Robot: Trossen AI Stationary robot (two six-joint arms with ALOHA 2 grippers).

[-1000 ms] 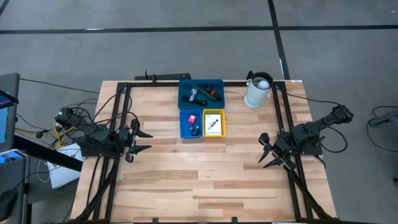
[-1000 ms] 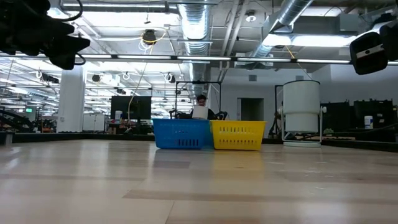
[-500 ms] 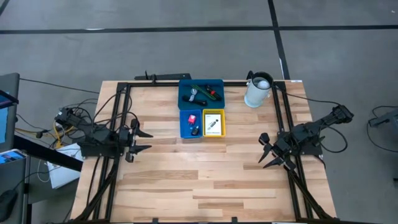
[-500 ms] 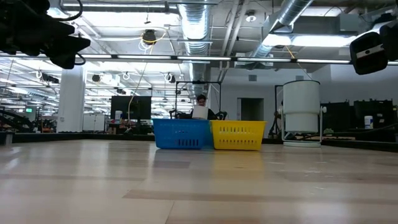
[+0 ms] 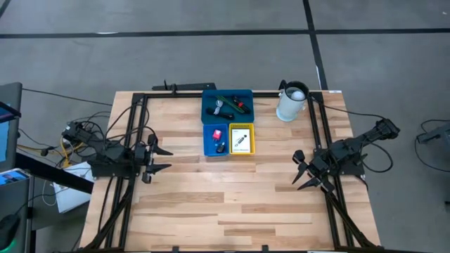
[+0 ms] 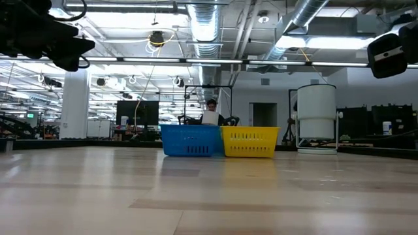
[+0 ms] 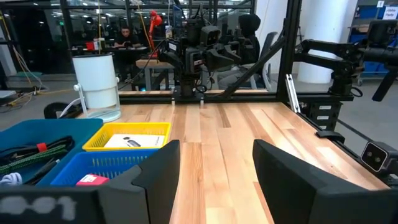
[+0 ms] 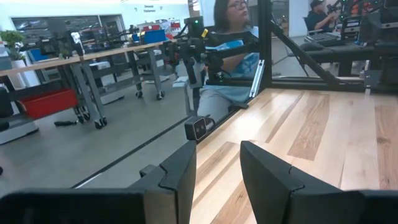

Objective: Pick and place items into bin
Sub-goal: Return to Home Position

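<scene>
Pale wood planks on my table (image 5: pixel 211 204), with black frame rails (image 5: pixel 176 95) along the back and sides. A white pitcher (image 5: pixel 291 102) stands upright near the back right corner. Loose cables (image 5: pixel 74 135) are bunched off the left edge, with a white sheet (image 5: pixel 70 193) near them on the grey floor (image 5: pixel 211 56). Beyond the table there is a seated person (image 8: pixel 242 65) in a blue top, a red crate (image 8: pixel 46 102) under a workbench, and silver ceiling ducts (image 6: pixel 208 23) overhead.

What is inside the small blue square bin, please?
A pink-red block and a small black piece lie in the small blue bin. Anything beneath them is hidden.
</scene>
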